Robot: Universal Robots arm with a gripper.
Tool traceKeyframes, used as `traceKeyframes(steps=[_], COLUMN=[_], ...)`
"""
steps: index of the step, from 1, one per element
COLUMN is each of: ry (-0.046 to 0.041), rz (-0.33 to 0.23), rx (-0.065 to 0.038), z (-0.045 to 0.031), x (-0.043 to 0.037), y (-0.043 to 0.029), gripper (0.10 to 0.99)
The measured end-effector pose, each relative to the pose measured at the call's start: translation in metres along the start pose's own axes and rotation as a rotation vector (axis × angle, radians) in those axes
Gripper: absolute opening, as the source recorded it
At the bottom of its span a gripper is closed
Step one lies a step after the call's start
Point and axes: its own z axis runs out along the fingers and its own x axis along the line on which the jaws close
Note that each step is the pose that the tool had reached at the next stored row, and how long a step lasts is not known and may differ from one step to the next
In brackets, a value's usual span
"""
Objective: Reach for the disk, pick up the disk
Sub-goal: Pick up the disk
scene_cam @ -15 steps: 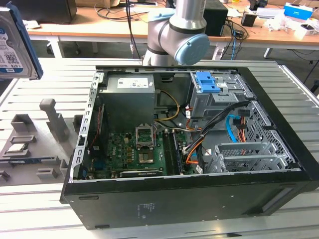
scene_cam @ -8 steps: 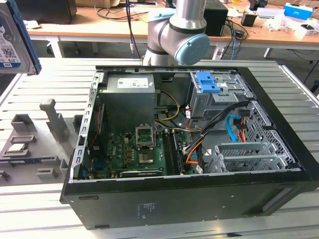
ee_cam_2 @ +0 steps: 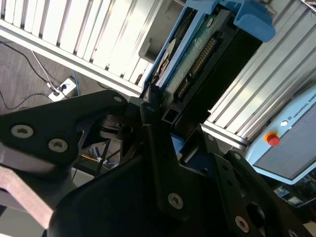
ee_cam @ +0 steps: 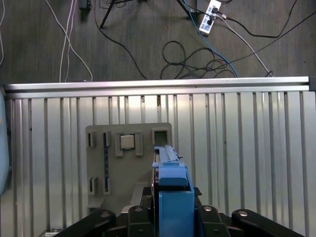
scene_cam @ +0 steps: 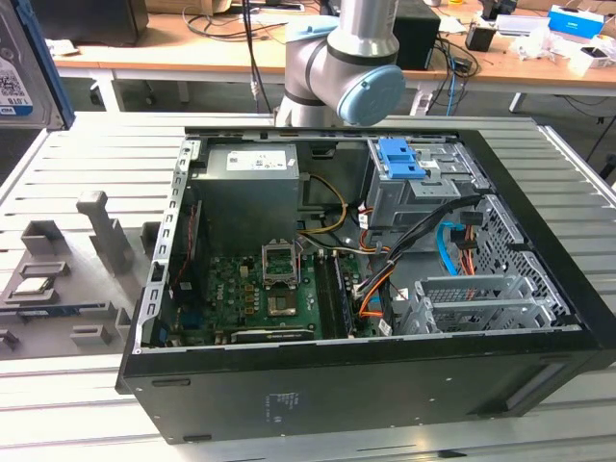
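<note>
The disk (scene_cam: 17, 69) hangs in the air at the exterior view's far left, above the slatted table; its silver face, barcode label and blue side rail show. In the first wrist view the disk (ee_cam: 174, 197) stands edge-on, blue rail toward the camera, with my gripper (ee_cam: 170, 190) shut on it from both sides. The second wrist view shows the disk (ee_cam_2: 197, 54) from its circuit-board side, with black fingers (ee_cam_2: 150, 116) clamped at its near end.
Below the disk lies a grey fixture plate (ee_cam: 163, 133) with a small square processor chip (ee_cam: 128, 141) in a pocket. The open computer case (scene_cam: 366, 385) takes up the middle of the slatted table (scene_cam: 96, 144), with a blue latch (scene_cam: 399, 159) on its drive cage. Cables lie on the floor.
</note>
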Motion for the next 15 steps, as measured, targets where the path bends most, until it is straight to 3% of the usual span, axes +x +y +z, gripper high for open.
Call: traceKeyframes(steps=[2,10,15], ry=[0.0,0.0001,0.0006], rz=[0.0,0.0,0.0], rx=[0.0,0.0,0.0], z=[-0.0034,-0.0035,-0.0038], x=[0.0,0.0,-0.0002], y=[0.0,-0.0004,-0.0068], gripper=[0.365,0.365,0.365])
